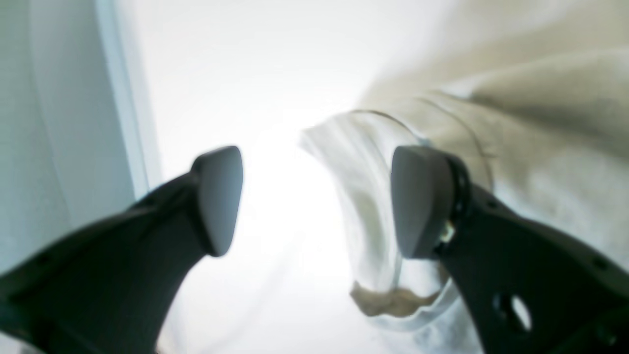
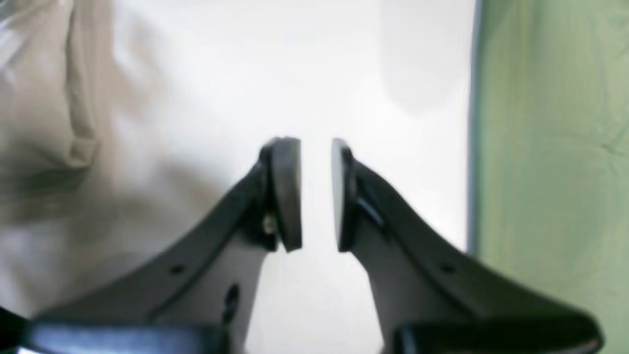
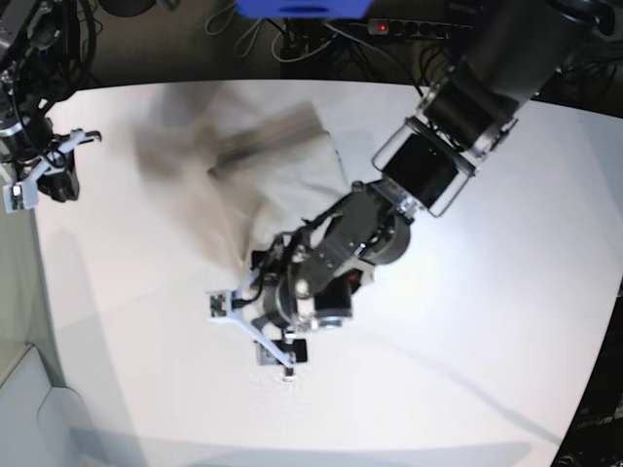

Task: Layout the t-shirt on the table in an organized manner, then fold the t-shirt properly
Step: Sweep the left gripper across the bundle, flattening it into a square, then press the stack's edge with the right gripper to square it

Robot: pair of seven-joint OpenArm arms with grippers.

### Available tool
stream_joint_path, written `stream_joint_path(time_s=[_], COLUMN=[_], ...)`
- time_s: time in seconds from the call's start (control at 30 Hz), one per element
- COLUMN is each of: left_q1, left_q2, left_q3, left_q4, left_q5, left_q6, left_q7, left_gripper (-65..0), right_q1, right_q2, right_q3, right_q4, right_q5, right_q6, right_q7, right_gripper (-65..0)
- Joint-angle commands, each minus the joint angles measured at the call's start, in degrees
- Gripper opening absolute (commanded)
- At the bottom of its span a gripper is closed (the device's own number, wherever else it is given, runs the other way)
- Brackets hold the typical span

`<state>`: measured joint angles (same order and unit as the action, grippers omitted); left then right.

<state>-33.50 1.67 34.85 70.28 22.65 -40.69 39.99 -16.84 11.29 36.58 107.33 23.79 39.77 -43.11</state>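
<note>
The left gripper reaches low across the table, jaws spread wide, empty, beside the crumpled t-shirt. The right gripper hangs near the table's edge, jaws narrowly parted, holding nothing

Colour-wise it's a pretty washed-out scene. The t-shirt is a plain light grey-beige, no print, going almost white where the light hits it in the left wrist view. The table is plain matte white all over. Both grippers have black fingers with grey pads: left gripper, right gripper. At 3 o'clock in the right wrist view there's a pale green surface. At 12 o'clock in the base view sits a bright blue thing, plus a black power strip with a red light.
</note>
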Motion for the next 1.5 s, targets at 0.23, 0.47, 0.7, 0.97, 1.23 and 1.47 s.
stream_joint_path(time_s=[0.23,0.47,0.7,0.97,1.23,1.47], left_q1=[5.6,15.6,20.7,23.5,21.8,21.9], left_q2=[0.0,0.0,0.0,3.5,5.8,5.7], left_q3=[-24.2,-42.6,-53.1,-53.6,-53.6,-57.4], left_q4=[10.4,18.6,24.3,24.0,18.1,23.7], left_q5=[0.6,0.6,0.5,0.7,0.7,0.7], left_q6=[0.7,0.7,0.7,0.7,0.7,0.7], left_q7=[5.2,9.1,19.7,21.7,21.2,21.9], left_gripper=[-19.8,-52.6,-65.0,-65.0,-65.0,-65.0], right_q1=[0.4,3.1,5.5,7.2,5.5,4.0], right_q2=[0.8,-2.5,-3.5,-3.5,-3.6,-3.6], right_q3=[-5.5,-15.9,-21.3,-21.6,-29.4,-34.9], right_q4=[1.1,5.2,1.7,-10.9,-12.4,-11.5], right_q5=[1.0,1.0,0.8,0.8,0.8,0.8], right_q6=[0.2,0.2,0.2,0.2,0.2,0.2], right_q7=[1.5,1.5,1.6,2.1,2.1,2.1], right_gripper=[-55.4,-62.3,-62.7,-62.7,-62.9,-63.1])
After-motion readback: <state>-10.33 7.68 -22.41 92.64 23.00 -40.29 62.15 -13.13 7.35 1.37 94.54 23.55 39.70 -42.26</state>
